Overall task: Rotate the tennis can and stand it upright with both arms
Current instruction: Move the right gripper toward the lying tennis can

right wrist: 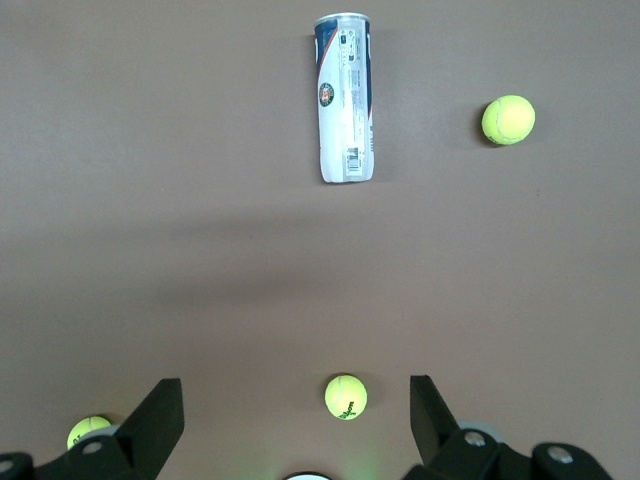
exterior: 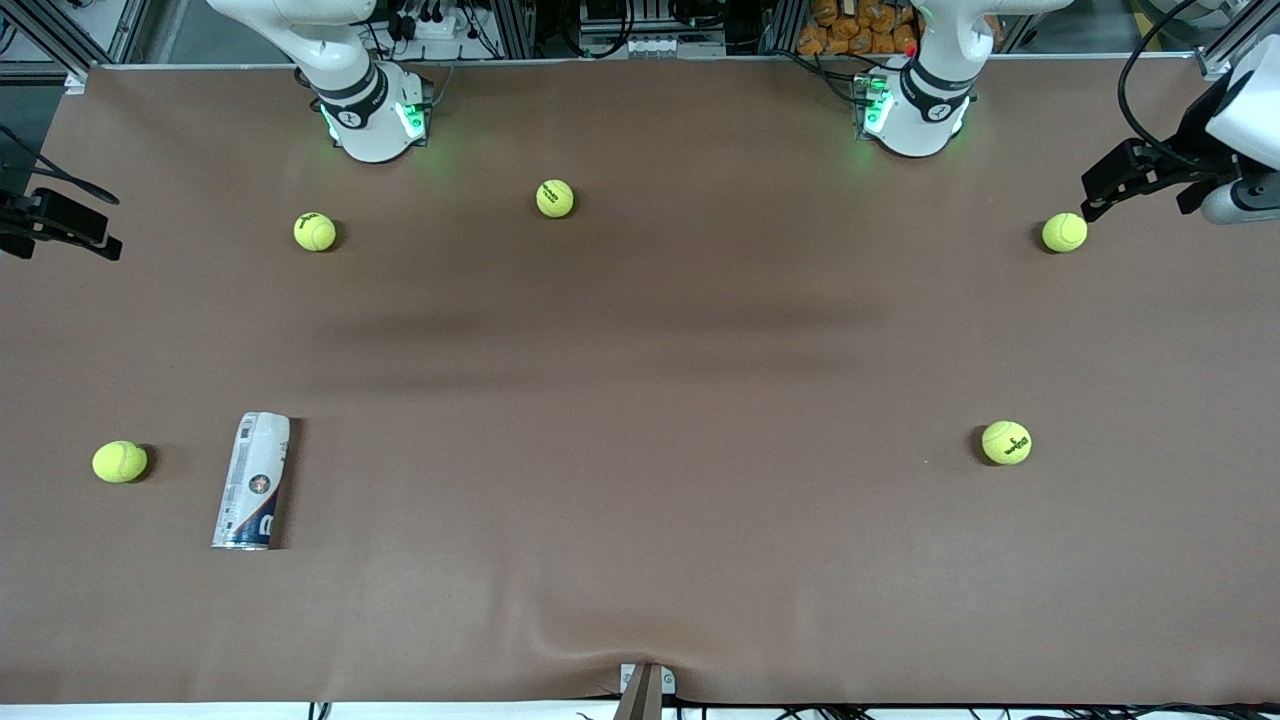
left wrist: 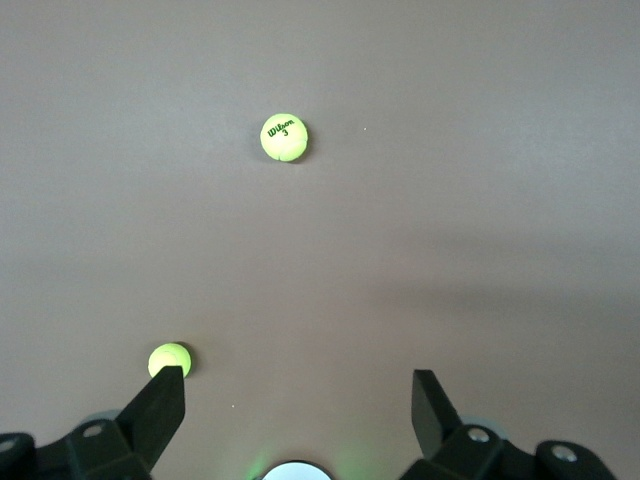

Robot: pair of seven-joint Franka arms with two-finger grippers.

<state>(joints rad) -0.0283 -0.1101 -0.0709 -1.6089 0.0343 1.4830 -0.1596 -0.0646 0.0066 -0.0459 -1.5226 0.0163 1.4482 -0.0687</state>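
The tennis can [exterior: 252,482] lies on its side on the brown table, toward the right arm's end and near the front camera, its navy end nearest that camera. It also shows in the right wrist view [right wrist: 345,97]. My right gripper [right wrist: 295,382] is open and empty, high over the right arm's base [exterior: 372,115], well away from the can. My left gripper [left wrist: 297,375] is open and empty, high over the left arm's base [exterior: 915,110]. Both grippers show in the front view. The can is out of the left wrist view.
Several tennis balls lie about: one [exterior: 120,461] beside the can, one [exterior: 315,232] and one [exterior: 555,198] near the right arm's base, one [exterior: 1063,232] and one [exterior: 1006,442] toward the left arm's end. One of my black grippers overhangs each table end.
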